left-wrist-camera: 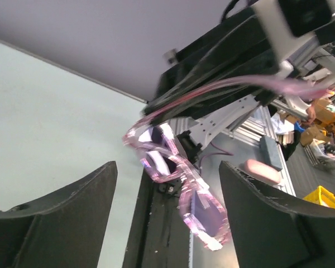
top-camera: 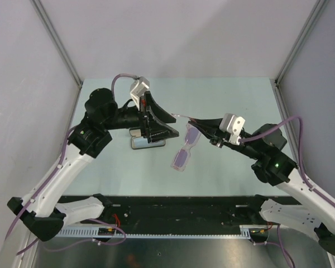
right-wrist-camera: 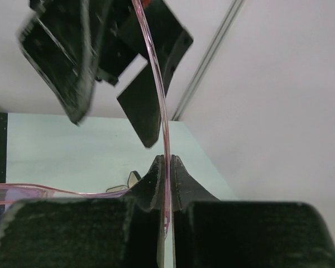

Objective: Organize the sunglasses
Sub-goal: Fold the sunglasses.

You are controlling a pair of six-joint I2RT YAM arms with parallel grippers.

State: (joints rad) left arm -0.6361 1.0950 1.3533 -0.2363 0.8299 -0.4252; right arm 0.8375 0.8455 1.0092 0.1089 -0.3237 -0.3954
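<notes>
The sunglasses, with a thin pink frame and purple lenses, hang in the air above the middle of the table. My right gripper is shut on one slim arm of them, and the lenses dangle below and to its left. In the right wrist view that pink arm runs straight up out of the closed right gripper. My left gripper is open just left of the glasses. In the left wrist view the sunglasses hover between the spread fingers of my left gripper, touching neither.
A small dark case-like object lies on the pale green table under the left wrist. Grey walls close in the table at the back and on both sides. The black base rail runs along the near edge.
</notes>
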